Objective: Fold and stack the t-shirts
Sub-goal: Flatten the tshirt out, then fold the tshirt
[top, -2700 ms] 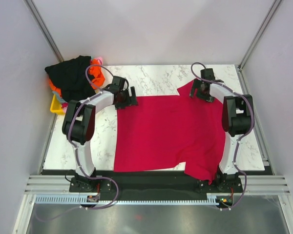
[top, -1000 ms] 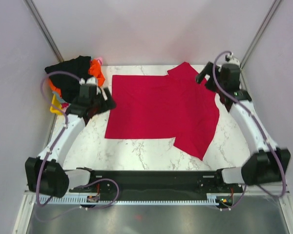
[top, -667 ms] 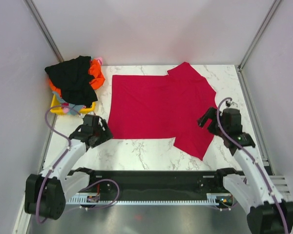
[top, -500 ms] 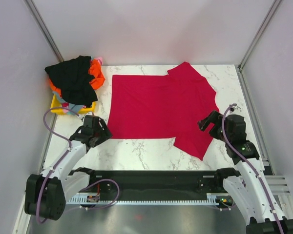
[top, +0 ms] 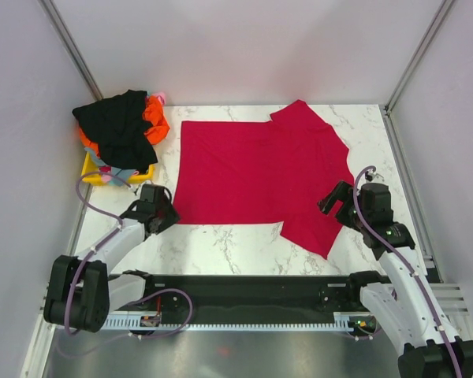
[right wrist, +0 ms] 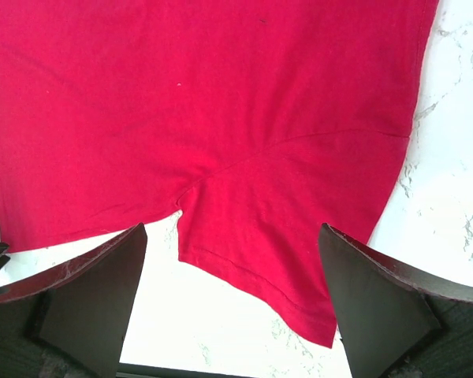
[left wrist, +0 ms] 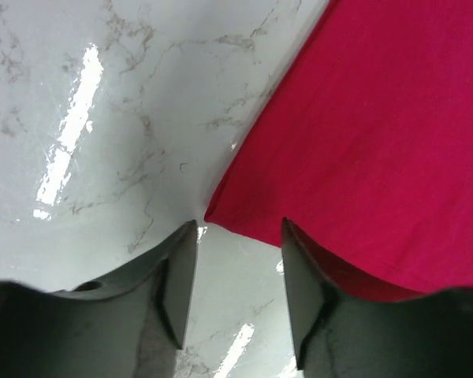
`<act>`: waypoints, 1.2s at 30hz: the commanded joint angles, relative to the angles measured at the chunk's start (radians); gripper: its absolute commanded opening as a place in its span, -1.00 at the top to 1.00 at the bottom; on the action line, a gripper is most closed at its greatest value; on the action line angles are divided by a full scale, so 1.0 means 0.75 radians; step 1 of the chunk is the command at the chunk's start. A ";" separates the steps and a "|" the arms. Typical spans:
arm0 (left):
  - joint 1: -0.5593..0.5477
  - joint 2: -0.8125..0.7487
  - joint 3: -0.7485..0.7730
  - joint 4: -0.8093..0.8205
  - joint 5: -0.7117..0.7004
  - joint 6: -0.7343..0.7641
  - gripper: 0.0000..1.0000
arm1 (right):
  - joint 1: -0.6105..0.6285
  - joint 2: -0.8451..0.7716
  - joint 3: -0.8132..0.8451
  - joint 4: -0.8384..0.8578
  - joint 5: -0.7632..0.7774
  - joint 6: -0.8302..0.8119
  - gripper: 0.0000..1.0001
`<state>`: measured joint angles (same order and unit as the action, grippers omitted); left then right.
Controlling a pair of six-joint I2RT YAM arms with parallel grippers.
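Nearest the arm bases, the left hand (top: 167, 216) sits low on the white marble-patterned table (top: 221, 246). Its 2 fingers stand partly parted, with the near left hem corner of the crimson red cloth t-shirt (top: 260, 169) lying between the tips. Nothing is pinched yet. The right hand (top: 335, 203) hovers spread wide, grasping nothing, over the near short sleeve (top: 315, 228) at the shirt's right end.

The shirt lies flat across the middle of the table, with its other sleeve (top: 303, 118) at the far edge. It looks thin, light and limp, so it will probably sag and trail rather than keep any shape. A hold most likely has to come right down at the table and catch both layers at the hem corner. A second hold at the sleeve seam would probably keep the fold line straight. The glossy table may let the cloth slide instead of bunching.

At the far left, a crumpled black t-shirt (top: 114, 126) lies heaped over an orange t-shirt (top: 154, 118), on top of a small yellow plastic bin (top: 91, 169).
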<state>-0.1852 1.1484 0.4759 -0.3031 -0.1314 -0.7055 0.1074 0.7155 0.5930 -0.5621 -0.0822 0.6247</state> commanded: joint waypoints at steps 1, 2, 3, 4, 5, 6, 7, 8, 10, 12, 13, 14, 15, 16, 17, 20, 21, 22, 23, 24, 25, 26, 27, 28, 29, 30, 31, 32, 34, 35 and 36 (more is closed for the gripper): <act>0.004 0.062 0.038 0.048 -0.035 -0.033 -0.01 | 0.002 -0.001 0.023 -0.005 0.024 0.012 -0.96; 0.004 0.070 0.042 0.048 -0.031 -0.027 0.07 | 0.000 0.005 0.023 -0.015 0.026 0.018 -0.96; 0.004 0.082 0.053 0.050 -0.029 -0.025 0.16 | 0.002 0.009 0.025 -0.034 0.030 0.022 -0.96; 0.004 0.095 0.059 0.050 -0.029 -0.023 0.19 | 0.002 0.013 0.025 -0.046 0.032 0.022 -0.96; 0.004 0.115 0.061 0.050 -0.033 -0.023 0.21 | 0.000 0.013 0.027 -0.060 0.038 0.024 -0.96; 0.004 0.123 0.071 0.048 -0.033 -0.019 0.28 | 0.002 0.009 0.027 -0.095 0.050 0.028 -0.96; 0.004 0.127 0.075 0.052 -0.035 -0.021 0.32 | 0.000 0.001 0.025 -0.109 0.069 0.032 -0.95; 0.004 0.128 0.071 0.060 -0.042 -0.015 0.35 | 0.002 -0.005 0.025 -0.122 0.067 0.057 -0.95; 0.004 0.128 0.065 0.089 -0.036 0.000 0.63 | 0.004 -0.021 0.005 -0.199 0.053 0.148 -0.93; 0.004 0.128 0.065 0.103 -0.033 0.006 0.96 | 0.016 -0.033 -0.086 -0.179 -0.019 0.261 -0.89; 0.004 0.128 0.065 0.105 -0.035 0.010 0.96 | 0.061 -0.038 -0.107 -0.191 -0.009 0.286 -0.88; 0.004 0.123 0.063 0.108 -0.042 0.012 0.96 | 0.092 -0.038 -0.124 -0.212 0.080 0.300 -0.88; 0.004 0.115 0.059 0.118 -0.042 0.014 0.96 | 0.124 -0.036 -0.122 -0.279 0.144 0.304 -0.88; 0.006 0.113 0.057 0.124 -0.033 0.018 0.96 | 0.188 -0.042 -0.124 -0.310 0.215 0.325 -0.89; 0.006 0.111 0.053 0.134 -0.027 0.026 0.96 | 0.214 -0.050 -0.126 -0.316 0.258 0.317 -0.95; 0.010 0.103 0.045 0.148 -0.005 0.039 0.96 | 0.327 -0.036 -0.130 -0.330 0.312 0.431 -0.96; 0.012 0.101 0.038 0.157 -0.001 0.041 0.96 | 0.356 -0.013 -0.124 -0.328 0.359 0.455 -0.96; 0.012 0.087 0.036 0.161 0.009 0.047 0.96 | 0.406 0.042 -0.124 -0.324 0.375 0.498 -0.96; 0.014 0.081 0.026 0.169 0.014 0.053 0.96 | 0.423 0.075 -0.126 -0.320 0.386 0.517 -0.96; 0.014 0.076 0.024 0.183 0.018 0.055 0.96 | 0.436 0.113 -0.138 -0.294 0.372 0.535 -0.96; 0.014 0.070 0.020 0.187 0.030 0.063 0.96 | 0.444 0.170 -0.154 -0.275 0.351 0.550 -0.96; 0.014 0.064 0.016 0.191 0.032 0.065 0.96 | 0.446 0.193 -0.187 -0.243 0.343 0.572 -0.96; 0.014 0.062 0.012 0.197 0.034 0.067 0.96 | 0.452 0.202 -0.206 -0.228 0.337 0.588 -0.96; 0.014 0.050 0.006 0.202 0.042 0.069 0.96 | 0.456 0.196 -0.220 -0.218 0.343 0.615 -0.93; 0.014 0.046 0.002 0.206 0.042 0.069 0.96 | 0.454 0.187 -0.234 -0.208 0.349 0.621 -0.85; 0.014 0.044 0.000 0.214 0.046 0.071 0.96 | 0.454 0.171 -0.234 -0.206 0.381 0.625 -0.80; 0.014 0.042 -0.005 0.216 0.050 0.071 0.96 | 0.456 0.169 -0.224 -0.206 0.402 0.627 -0.77; 0.014 0.042 -0.005 0.218 0.052 0.073 0.96 | 0.454 0.169 -0.218 -0.212 0.416 0.623 -0.72; 0.014 0.046 -0.003 0.222 0.059 0.076 0.96 | 0.454 0.187 -0.210 -0.214 0.437 0.623 -0.65; 0.014 0.050 -0.003 0.224 0.061 0.078 0.96 | 0.454 0.191 -0.214 -0.204 0.433 0.625 -0.55; 0.014 0.052 0.000 0.226 0.061 0.078 0.96 | 0.454 0.202 -0.222 -0.194 0.425 0.629 -0.50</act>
<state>-0.1795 1.2018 0.4782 -0.1791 -0.0944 -0.6811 0.4435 0.8574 0.4236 -0.7334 0.1947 1.0618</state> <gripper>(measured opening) 0.028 0.767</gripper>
